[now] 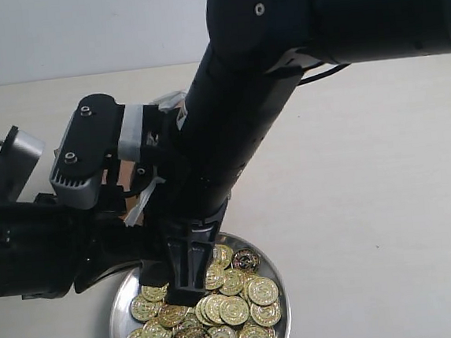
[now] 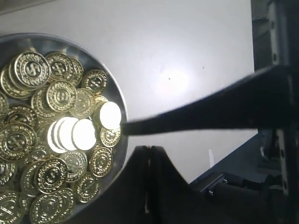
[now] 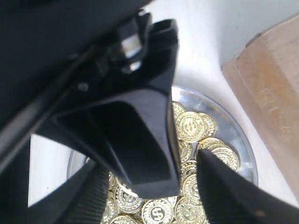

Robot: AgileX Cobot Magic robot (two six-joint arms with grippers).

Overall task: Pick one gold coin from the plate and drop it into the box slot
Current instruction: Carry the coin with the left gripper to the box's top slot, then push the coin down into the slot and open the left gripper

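Note:
The shiny silver plate (image 1: pixel 116 314) (image 2: pixel 117 88) (image 3: pixel 239 136) holds a heap of gold coins (image 1: pixel 238 296) (image 2: pixel 60 98) (image 3: pixel 191 126). My right gripper (image 1: pixel 190 289) (image 3: pixel 147 158) reaches down over the coins, open, its fingers wide apart. My left gripper (image 1: pixel 160 266) (image 2: pixel 149 148) (image 3: pixel 140 140) is shut at the plate's rim, its tip between the right fingers well above the coins. I see only a thin seam between its jaws. One right finger (image 2: pixel 187 116) crosses the left wrist view. The brown cardboard box (image 3: pixel 271 93) stands beside the plate. Its slot is out of view.
In the exterior view both arms cover nearly all of the box; only a brown sliver (image 1: pixel 129 182) shows behind them. The pale tabletop (image 1: pixel 386 202) stretches to the right of the plate.

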